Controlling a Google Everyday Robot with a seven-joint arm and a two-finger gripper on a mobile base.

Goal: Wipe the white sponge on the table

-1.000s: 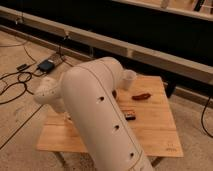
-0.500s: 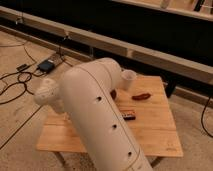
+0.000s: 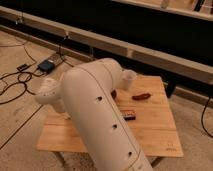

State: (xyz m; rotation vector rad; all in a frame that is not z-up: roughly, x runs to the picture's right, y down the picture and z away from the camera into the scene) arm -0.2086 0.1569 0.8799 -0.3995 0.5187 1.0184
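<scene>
- Looking for the small flat off-white soft sponge, are you? I am not seeing it. The big white round robot arm [image 3: 100,120] is covering the left and middle of the small light-wood slatted table [image 3: 155,122]. I am guessing the sponge is hiding behind it.
- And the gripper?
- It is hiding too, somewhere behind that arm. It is not spread wide, but I cannot tell if it is pinching anything.
- What am I seeing on the right side, then?
- You are looking at a white paper cup [image 3: 128,78] near the back edge. A reddish-brown curved thing [image 3: 141,96] is lying near it. A dark flat bar [image 3: 128,115] is poking out beside the arm. None of those is the sponge.
- How is the sponge going to feel?
- I am thinking it is going to be light and squishy, bending if you are squeezing hard. You are wanting to pinch it across its short sides, in the middle. Then you are pressing it flat while sliding it, so it is not flipping or slipping out.
</scene>
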